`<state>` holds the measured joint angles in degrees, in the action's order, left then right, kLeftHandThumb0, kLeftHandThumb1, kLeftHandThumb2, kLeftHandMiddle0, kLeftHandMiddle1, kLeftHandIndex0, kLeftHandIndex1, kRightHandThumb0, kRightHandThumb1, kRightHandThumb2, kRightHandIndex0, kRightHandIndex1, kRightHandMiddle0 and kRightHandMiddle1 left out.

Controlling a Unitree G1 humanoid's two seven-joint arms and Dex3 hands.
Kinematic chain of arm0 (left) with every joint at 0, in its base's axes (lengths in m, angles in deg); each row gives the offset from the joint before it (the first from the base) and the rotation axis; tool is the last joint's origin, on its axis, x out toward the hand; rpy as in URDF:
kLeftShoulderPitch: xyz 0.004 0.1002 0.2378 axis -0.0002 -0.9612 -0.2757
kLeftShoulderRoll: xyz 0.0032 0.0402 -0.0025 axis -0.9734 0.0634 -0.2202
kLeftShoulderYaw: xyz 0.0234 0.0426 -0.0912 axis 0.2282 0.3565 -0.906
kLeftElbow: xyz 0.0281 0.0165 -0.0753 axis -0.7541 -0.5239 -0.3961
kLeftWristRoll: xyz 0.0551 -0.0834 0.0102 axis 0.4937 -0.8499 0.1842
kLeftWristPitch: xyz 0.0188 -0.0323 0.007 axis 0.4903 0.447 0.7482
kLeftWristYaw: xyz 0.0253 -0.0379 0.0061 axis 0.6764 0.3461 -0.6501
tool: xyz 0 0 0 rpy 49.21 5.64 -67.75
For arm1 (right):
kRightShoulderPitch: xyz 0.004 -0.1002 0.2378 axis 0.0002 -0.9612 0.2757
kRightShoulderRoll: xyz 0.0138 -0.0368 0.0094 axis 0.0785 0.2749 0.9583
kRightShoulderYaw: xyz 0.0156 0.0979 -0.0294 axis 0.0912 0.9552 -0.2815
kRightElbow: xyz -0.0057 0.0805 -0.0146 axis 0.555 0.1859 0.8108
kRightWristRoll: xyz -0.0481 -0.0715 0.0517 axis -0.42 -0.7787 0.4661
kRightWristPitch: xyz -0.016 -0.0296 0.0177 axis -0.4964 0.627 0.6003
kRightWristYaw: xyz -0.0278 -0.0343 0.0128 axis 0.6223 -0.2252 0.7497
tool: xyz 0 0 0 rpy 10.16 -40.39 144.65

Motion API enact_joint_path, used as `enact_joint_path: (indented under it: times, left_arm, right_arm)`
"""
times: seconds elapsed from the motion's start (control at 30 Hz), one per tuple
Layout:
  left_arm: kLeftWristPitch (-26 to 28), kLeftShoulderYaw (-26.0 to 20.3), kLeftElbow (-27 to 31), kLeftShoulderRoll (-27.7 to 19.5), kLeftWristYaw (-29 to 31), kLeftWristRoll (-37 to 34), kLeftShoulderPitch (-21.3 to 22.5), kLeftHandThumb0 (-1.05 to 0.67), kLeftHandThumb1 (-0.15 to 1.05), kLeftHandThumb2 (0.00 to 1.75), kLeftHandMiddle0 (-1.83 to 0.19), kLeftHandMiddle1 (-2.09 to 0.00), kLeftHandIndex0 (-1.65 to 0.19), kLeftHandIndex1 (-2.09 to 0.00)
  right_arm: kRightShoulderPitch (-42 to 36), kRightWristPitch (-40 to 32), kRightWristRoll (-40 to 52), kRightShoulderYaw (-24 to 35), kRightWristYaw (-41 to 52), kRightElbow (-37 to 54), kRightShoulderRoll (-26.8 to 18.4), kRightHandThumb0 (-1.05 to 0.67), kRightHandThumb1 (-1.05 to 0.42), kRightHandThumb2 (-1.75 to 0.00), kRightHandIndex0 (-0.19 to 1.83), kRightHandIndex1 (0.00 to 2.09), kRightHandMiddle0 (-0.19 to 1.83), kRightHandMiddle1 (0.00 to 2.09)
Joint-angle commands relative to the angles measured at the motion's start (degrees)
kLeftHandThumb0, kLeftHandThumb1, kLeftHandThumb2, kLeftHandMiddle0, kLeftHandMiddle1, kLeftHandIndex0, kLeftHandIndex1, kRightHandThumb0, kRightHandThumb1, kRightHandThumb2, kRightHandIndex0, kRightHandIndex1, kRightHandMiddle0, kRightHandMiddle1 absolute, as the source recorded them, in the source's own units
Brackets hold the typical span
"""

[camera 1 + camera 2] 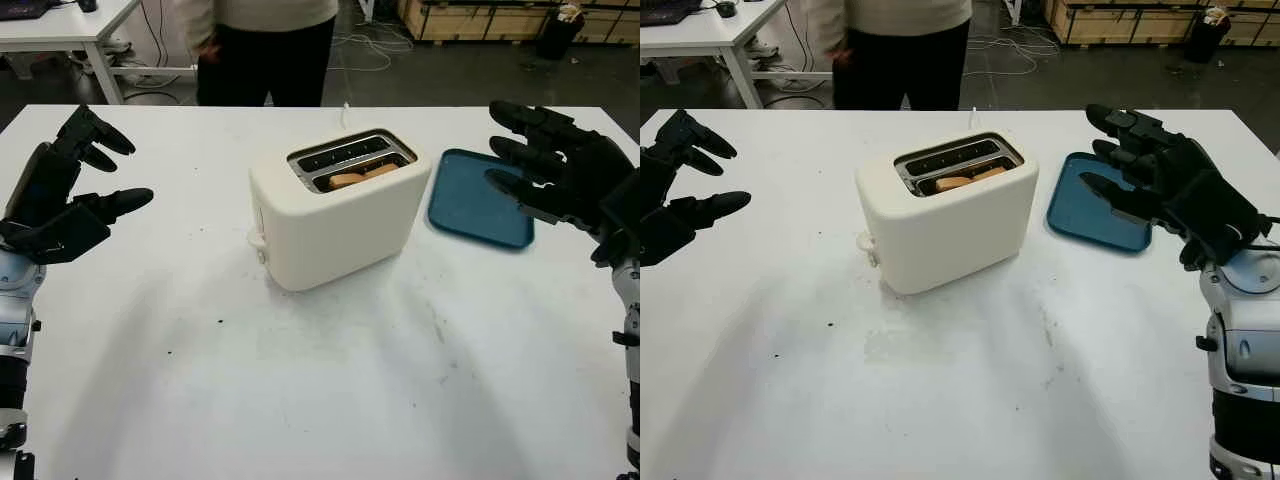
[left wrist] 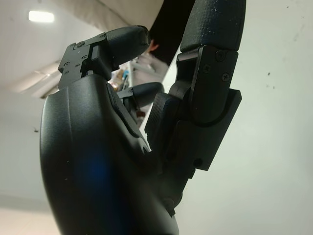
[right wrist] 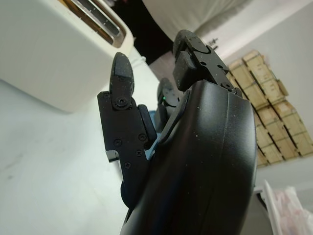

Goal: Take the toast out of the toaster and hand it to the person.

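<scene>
Two hands raised, holding nothing: left hand (image 1: 70,190) and right hand (image 1: 555,170) flank toaster (image 1: 335,215); toast (image 1: 362,175) sits in slot.

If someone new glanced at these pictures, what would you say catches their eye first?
Probably the cream toaster at the middle of the white table, with toast lying in its nearer slot. Next, the black left hand and right hand, both open and raised at either side, the right above a blue tray. A person stands beyond the table.
</scene>
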<state>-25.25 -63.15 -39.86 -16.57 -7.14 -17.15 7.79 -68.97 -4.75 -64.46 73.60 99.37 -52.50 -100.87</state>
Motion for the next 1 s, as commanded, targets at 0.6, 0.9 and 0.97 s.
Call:
enact_joint_path:
  times: [0.6, 0.9, 0.97]
  left_arm:
    - [-2.0, 1.1, -4.4, -1.0, 0.5, 0.3, 5.5, -1.05, 0.92, 0.31, -0.05, -1.75, 0.0, -1.72]
    - [-5.6, 3.1, -14.5, -0.9, 2.3, 0.3, 12.1, -1.05, 0.92, 0.29, -0.07, -1.75, 0.0, -1.74]
    - [-6.5, 3.4, -15.5, -0.9, 2.5, 0.1, 12.6, -1.05, 0.92, 0.28, -0.06, -1.75, 0.0, -1.74]
  right_arm:
    - [5.3, 0.8, -3.5, -2.4, 0.6, -5.5, -3.4, -0.32, -0.92, -0.18, 0.34, 0.02, 0.33, 0.02]
    - [13.7, 0.2, -7.0, -6.9, 1.4, -15.6, -3.7, -0.36, -0.92, -0.09, 0.37, 0.03, 0.35, 0.02]
    - [14.4, 0.6, -6.9, -7.1, 1.6, -16.7, -3.6, -0.35, -0.92, -0.09, 0.36, 0.02, 0.35, 0.01]
